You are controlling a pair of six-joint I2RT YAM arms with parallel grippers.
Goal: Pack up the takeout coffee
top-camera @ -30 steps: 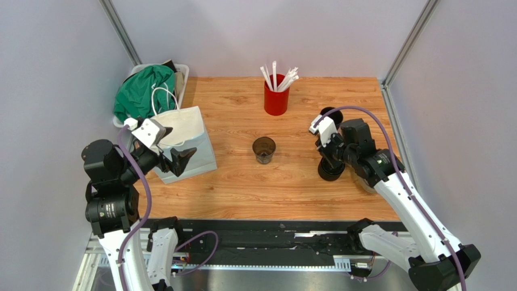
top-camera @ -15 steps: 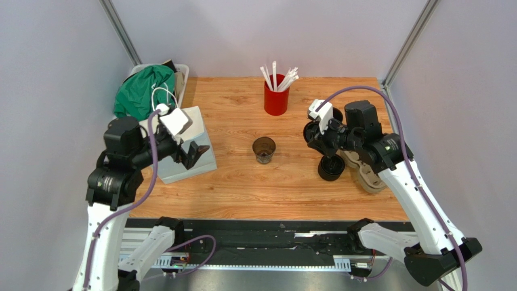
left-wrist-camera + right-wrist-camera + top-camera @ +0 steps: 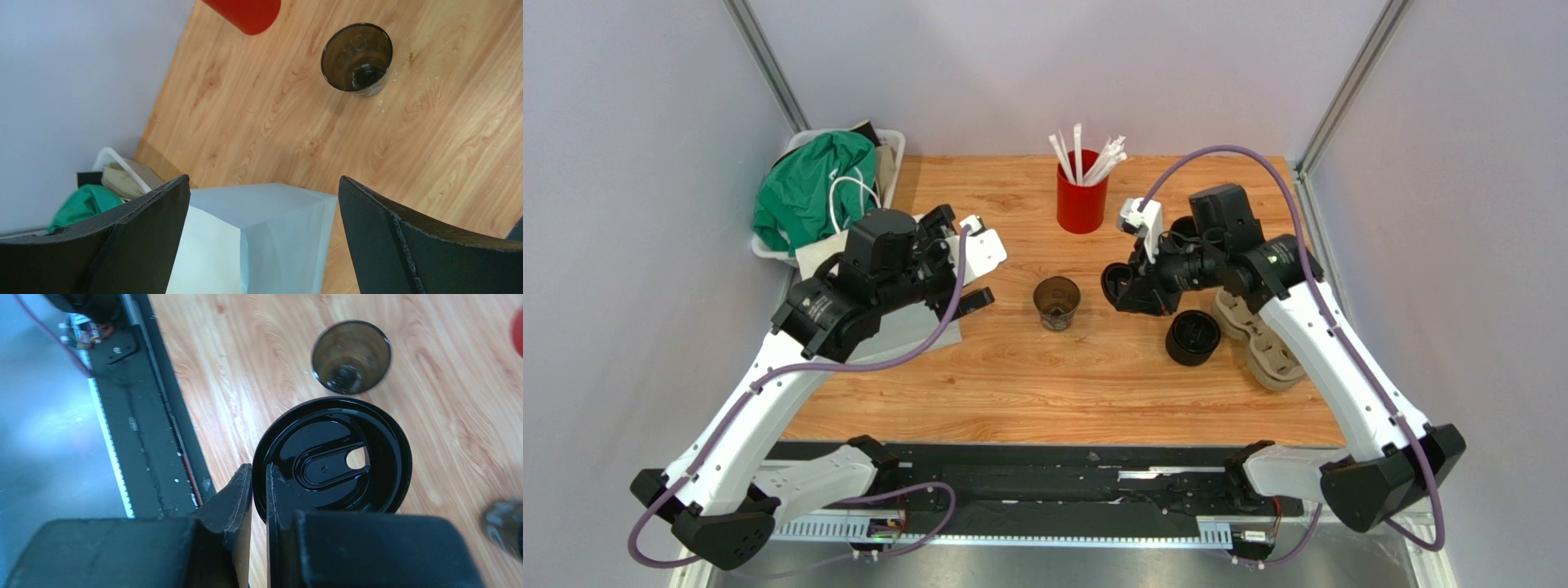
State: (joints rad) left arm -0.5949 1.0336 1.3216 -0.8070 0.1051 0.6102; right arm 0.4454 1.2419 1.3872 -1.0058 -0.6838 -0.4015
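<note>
A dark lidless takeout coffee cup (image 3: 1057,301) stands mid-table; it also shows as the cup (image 3: 357,58) in the left wrist view and the cup (image 3: 351,356) in the right wrist view. My right gripper (image 3: 1136,284) is shut on the rim of a round black lid (image 3: 331,456), held on edge above the table just right of that cup. A stack of black lids (image 3: 1193,337) stands further right. My left gripper (image 3: 261,202) hangs open over the white paper bag (image 3: 264,236), with nothing between its fingers.
A red cup of white straws (image 3: 1081,196) stands at the back centre. The brown pulp carrier (image 3: 1265,349) lies by the right edge, under the right arm. A white bin with green cloth (image 3: 817,184) sits at the back left, behind the bag (image 3: 909,328).
The right gripper rose from the stack of black lids with a lid and carried it left toward the centre cup. The left arm swung forward and right over the bag, staying open.
</note>
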